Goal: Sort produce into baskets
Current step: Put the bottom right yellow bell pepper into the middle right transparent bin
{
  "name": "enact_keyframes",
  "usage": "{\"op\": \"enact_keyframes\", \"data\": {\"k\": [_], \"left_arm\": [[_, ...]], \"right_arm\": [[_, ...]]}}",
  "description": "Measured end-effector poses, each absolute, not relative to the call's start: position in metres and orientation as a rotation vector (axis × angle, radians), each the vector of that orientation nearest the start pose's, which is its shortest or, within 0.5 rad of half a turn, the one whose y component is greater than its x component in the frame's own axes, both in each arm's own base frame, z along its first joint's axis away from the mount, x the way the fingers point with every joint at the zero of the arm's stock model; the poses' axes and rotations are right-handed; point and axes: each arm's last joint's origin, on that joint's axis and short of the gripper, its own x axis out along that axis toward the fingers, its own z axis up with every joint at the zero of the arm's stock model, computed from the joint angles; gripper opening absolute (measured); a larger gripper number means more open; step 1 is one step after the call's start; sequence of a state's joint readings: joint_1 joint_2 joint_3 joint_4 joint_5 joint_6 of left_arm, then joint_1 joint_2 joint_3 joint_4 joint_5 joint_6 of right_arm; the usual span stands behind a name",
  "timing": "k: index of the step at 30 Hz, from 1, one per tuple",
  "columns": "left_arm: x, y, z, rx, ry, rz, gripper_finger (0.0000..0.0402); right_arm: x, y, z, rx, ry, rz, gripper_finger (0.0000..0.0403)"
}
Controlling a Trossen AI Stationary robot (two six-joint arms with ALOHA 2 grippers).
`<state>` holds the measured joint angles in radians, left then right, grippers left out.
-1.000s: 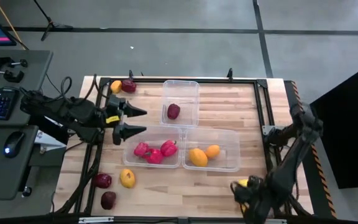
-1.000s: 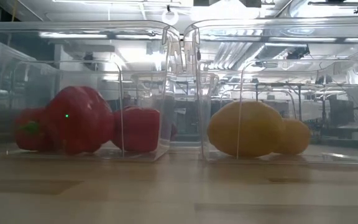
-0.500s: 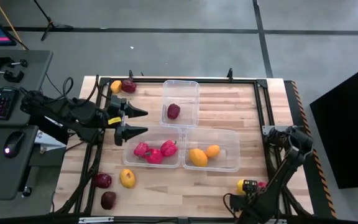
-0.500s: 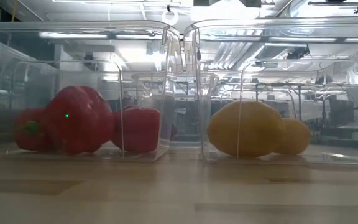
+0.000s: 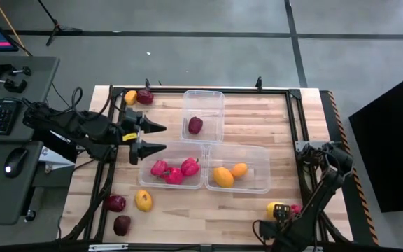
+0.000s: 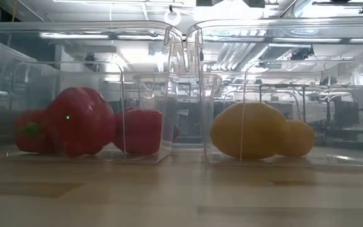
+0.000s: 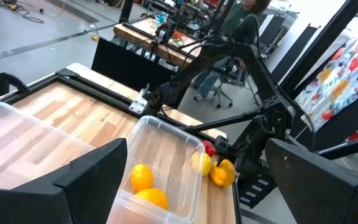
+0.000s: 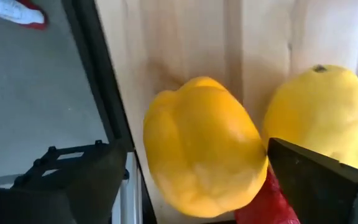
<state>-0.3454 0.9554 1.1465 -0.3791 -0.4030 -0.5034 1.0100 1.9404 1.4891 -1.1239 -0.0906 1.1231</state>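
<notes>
Three clear tubs stand mid-table. The far one (image 5: 203,112) holds a maroon piece (image 5: 195,125), the near left one (image 5: 145,170) holds red peppers (image 5: 173,171), and the near right one (image 5: 257,171) holds yellow and orange pieces (image 5: 228,174). My right gripper (image 5: 277,222) is open at the near right corner. In its wrist view (image 8: 194,149) its fingers stand on either side of a yellow pepper (image 8: 204,146) lying on the table, next to a yellow round piece (image 8: 325,115) and a red piece (image 8: 263,202). My left gripper (image 5: 161,136) is open and empty, left of the tubs. My right gripper has one fingertip (image 8: 278,152) right at the yellow pepper's side (image 8: 257,149). I cannot tell whether it touches. The pepper lies on the table.
Loose pieces lie at the far left, a yellow one (image 5: 130,97) and a maroon one (image 5: 144,96). At the near left lie two maroon ones (image 5: 115,203) (image 5: 122,225) and a yellow one (image 5: 143,201). A black frame rail (image 8: 98,93) runs along the table edge beside the pepper.
My right arm has folded lower. Its gripper has drawn a little toward the table's near edge beside the yellow piece. In the last half second it has moved only a little.
</notes>
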Motion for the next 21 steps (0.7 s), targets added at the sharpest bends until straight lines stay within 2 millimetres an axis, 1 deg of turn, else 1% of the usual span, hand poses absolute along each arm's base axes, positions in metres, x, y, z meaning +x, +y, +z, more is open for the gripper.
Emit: {"op": "enact_keyframes", "data": {"k": [4, 7, 12, 15, 19, 21], "left_arm": [[0.182, -0.053, 0.406, -0.428, 0.167, 0.103, 0.0372], [0.182, -0.053, 0.406, -0.427, 0.168, 0.103, 0.0372], [0.182, -0.053, 0.405, -0.421, 0.170, 0.103, 0.0372], [0.182, -0.053, 0.405, -0.412, 0.170, 0.102, 0.0372], [0.182, -0.053, 0.405, -0.411, 0.170, 0.102, 0.0372], [0.182, -0.053, 0.405, -0.411, 0.170, 0.102, 0.0372]], "right_arm": [[0.192, 0.315, 0.191, 0.088, 1.635, 0.018, 0.0315], [0.194, 0.321, 0.184, 0.062, 1.630, 0.049, 0.0296], [0.193, 0.321, 0.169, 0.026, 1.660, 0.017, 0.0291], [0.194, 0.321, 0.174, 0.032, 1.647, 0.035, 0.0291], [0.195, 0.319, 0.172, 0.036, 1.682, 0.030, 0.0291], [0.199, 0.318, 0.174, 0.054, 1.688, 0.043, 0.0291]]}}
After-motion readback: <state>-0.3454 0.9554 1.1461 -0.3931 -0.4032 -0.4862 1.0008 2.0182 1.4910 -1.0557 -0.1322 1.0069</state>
